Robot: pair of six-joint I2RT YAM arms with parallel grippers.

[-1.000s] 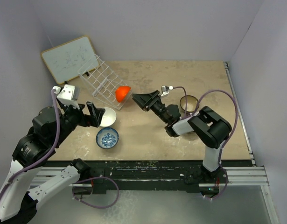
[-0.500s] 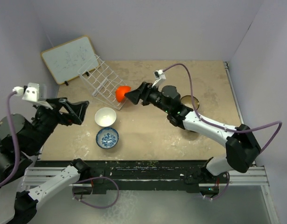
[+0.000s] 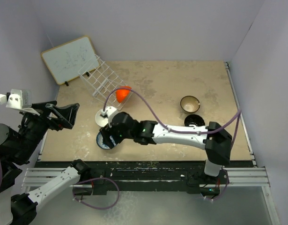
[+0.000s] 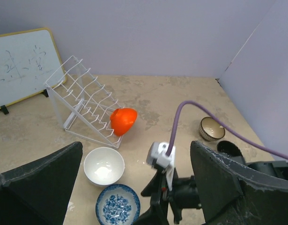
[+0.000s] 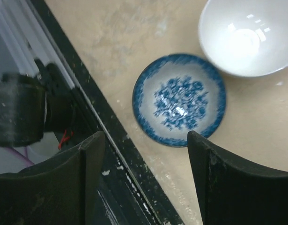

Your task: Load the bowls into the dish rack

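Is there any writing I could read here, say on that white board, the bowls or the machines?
On the whiteboard: faint handwritten strokes, too pale and blurred to read.
On the blue-and-white bowl: only a flower pattern, no words.
Elsewhere: no label, brand or number can be read in any view.

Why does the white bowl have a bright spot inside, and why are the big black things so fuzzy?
Right wrist view: the white bowl shows light glare on its glossy bottom. Same view: the right gripper's fingers sit very near the lens, so they look a bit soft.
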